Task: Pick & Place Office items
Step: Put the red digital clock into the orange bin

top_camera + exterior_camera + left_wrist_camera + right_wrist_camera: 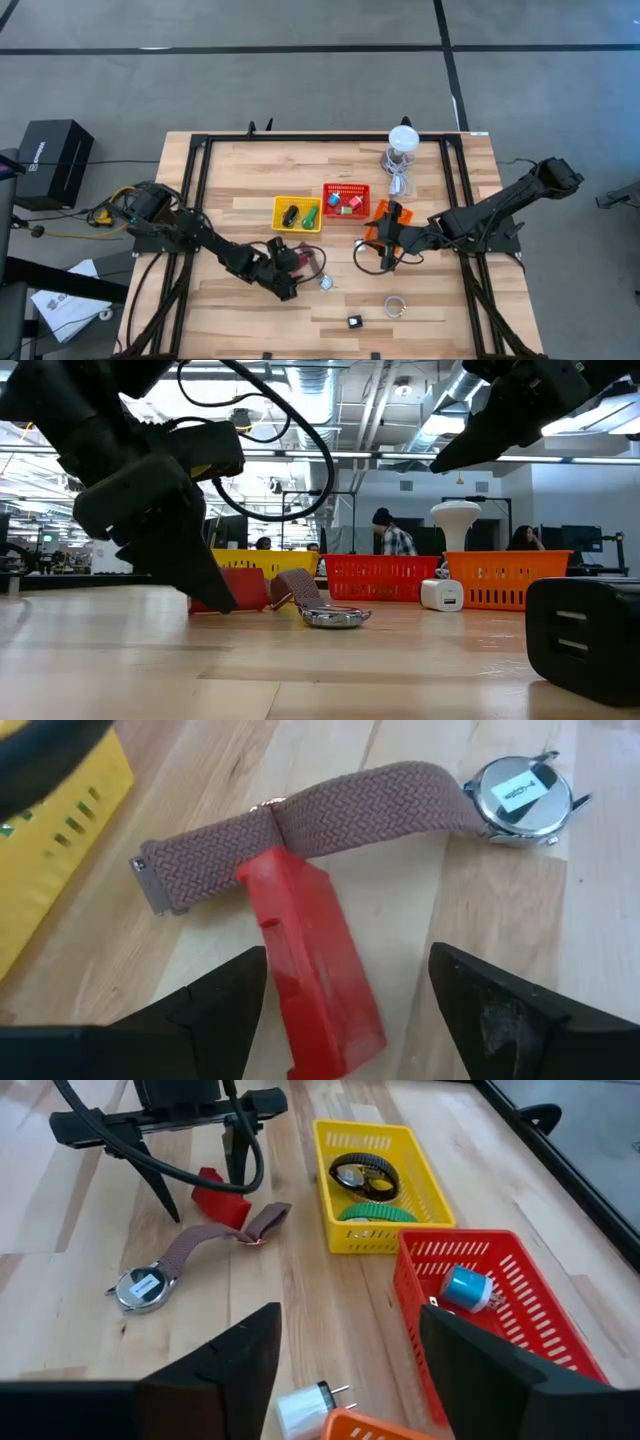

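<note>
Grey floor (300, 80) crossed by dark lines surrounds the wooden desk (250, 170); a black box (52, 160) sits beside it; ceiling pipes (370, 400) overhead.

My left arm reaches in from the table's left edge toward the middle, its wrist bent down so the left gripper (290, 262) sits low over the wood with both fingers (215, 1005) spread wide apart. My right arm comes in from the right edge, elbow raised, and its right gripper (390, 243) hangs well above the table with its fingers (225, 1365) parted too.
</note>
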